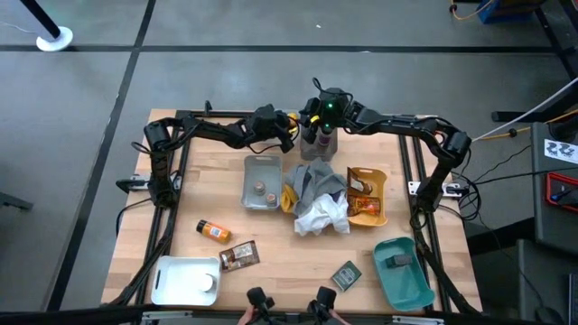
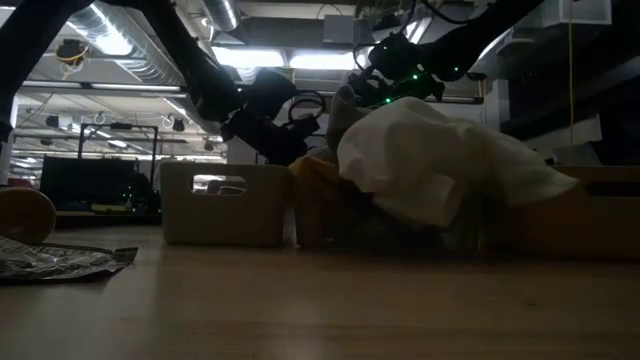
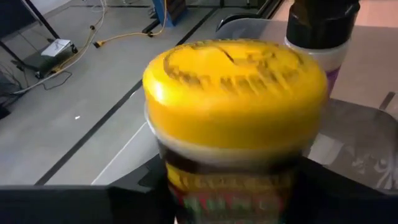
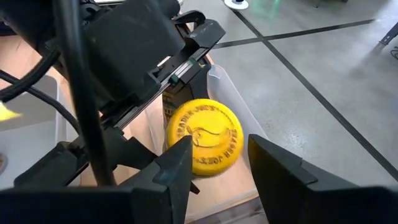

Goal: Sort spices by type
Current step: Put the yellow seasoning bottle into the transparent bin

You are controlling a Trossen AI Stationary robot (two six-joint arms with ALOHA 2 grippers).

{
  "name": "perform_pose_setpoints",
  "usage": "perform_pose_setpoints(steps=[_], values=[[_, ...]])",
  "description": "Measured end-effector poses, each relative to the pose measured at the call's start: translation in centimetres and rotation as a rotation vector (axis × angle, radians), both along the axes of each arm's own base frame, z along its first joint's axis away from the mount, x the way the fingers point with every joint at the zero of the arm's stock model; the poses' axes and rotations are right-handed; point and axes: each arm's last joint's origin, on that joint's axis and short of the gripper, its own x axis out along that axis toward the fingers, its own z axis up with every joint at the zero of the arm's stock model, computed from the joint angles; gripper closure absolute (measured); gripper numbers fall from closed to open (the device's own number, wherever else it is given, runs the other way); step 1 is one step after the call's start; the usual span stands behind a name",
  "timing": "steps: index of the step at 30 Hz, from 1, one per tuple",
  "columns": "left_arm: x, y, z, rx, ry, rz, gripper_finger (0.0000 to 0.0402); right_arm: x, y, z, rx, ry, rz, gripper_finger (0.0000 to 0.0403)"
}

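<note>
Right up against the left wrist camera sits a yellow-lidded jar (image 3: 235, 118), with the left pincer's (image 1: 295, 132) dark fingers (image 3: 348, 193) on either side of its body; whether they grip it or have let go, the views do not settle. Just behind it stands a dark-capped jar (image 3: 322, 31). The dark-capped jar is in the clear tray (image 4: 239, 109) at the bench's (image 1: 194, 203) far edge, centre.

The right pincer (image 4: 219, 163) hovers just over that same yellow lid, fingers apart and nothing between them. From above, the two arms meet there, left pincer from the left, right pincer (image 1: 318, 126) from the right.

Nearer, mid-bench: a grey tray (image 1: 261, 183) with two tiny pots (image 1: 263, 190) inside. To its right is a heap of grey and white cloths (image 1: 318, 200), then a yellow tray (image 1: 379, 194) with brown packets (image 1: 363, 206).

On the near left, an orange bottle (image 1: 214, 231) lies on its side, with a packet (image 1: 238, 257) beside it and a white tray (image 1: 183, 280) at the corner. On the near right, a flat tin (image 1: 345, 275) rests on the wood, and a teal tray (image 1: 403, 269) holds another tin (image 1: 396, 261).
</note>
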Motion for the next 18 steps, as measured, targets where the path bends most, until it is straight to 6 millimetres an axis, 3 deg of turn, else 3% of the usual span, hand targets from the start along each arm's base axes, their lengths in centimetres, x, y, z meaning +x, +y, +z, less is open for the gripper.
perform_pose_setpoints(steps=[6, 18], values=[[-0.03, -0.02, -0.01, -0.003, 0.007, 0.0, 0.0159, -0.01, -0.01, -0.02, 0.0, 0.001, 0.0, 0.0246], [0.33, -0.36, 0.38, -0.003, -0.038, -0.001, 0.0153, -0.07, -0.01, 0.04, 0.0, 0.0, -0.001, 0.0246]])
